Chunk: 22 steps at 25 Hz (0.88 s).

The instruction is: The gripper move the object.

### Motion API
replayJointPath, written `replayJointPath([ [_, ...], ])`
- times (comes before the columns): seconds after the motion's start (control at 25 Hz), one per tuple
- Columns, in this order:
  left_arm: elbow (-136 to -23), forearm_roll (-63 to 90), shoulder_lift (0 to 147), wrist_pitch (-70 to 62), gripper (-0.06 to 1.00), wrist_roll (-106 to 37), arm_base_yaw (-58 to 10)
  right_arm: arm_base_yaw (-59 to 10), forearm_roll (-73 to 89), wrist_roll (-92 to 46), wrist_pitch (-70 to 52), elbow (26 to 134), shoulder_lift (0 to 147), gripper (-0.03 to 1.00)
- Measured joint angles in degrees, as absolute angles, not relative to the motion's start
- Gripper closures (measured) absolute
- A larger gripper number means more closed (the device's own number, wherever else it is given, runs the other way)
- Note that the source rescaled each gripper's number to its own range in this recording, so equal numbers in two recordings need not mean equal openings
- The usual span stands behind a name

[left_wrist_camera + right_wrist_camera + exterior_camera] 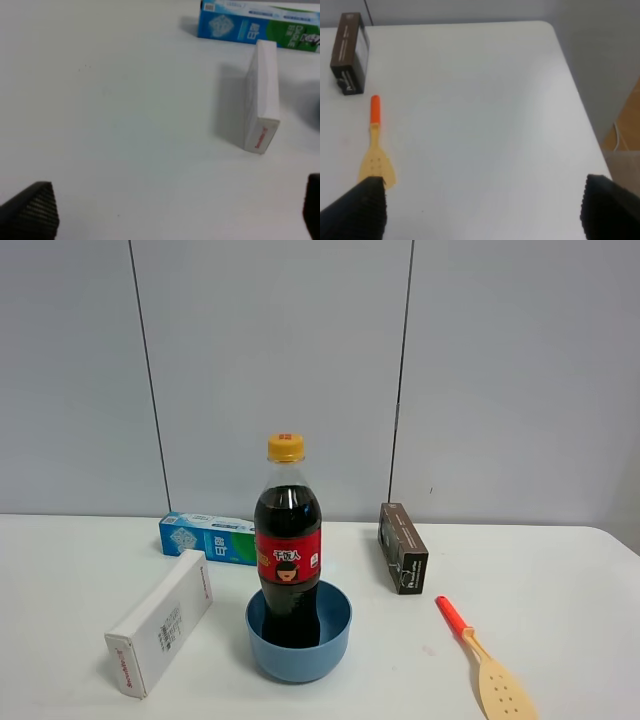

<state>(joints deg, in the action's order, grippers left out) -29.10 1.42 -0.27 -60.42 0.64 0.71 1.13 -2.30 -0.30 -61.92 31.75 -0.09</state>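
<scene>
A tall clear cola bottle [288,545] with a yellow-orange cap and a red label stands upright inside a blue bowl [299,634] near the table's front middle. Neither arm shows in the exterior high view. My left gripper [175,210] shows only its two black fingertips, spread wide over bare table, with nothing between them. My right gripper [482,210] is also spread wide and empty, over the white table near its right edge. The bottle shows in neither wrist view.
A white box [160,621] [261,97] lies left of the bowl, a blue-green toothpaste box [208,538] [257,25] behind it. A brown box [402,547] [350,52] stands right of the bottle. A wooden spatula with an orange handle [485,662] [375,142] lies at the front right.
</scene>
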Motion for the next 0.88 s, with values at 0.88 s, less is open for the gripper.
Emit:
replayJointPath([
  [0.88,-29.1,1.4,-0.3,-60.4,-0.06,0.6,0.7,1.1,-0.7,2.5,-61.1,28.2,-0.1,0.53],
])
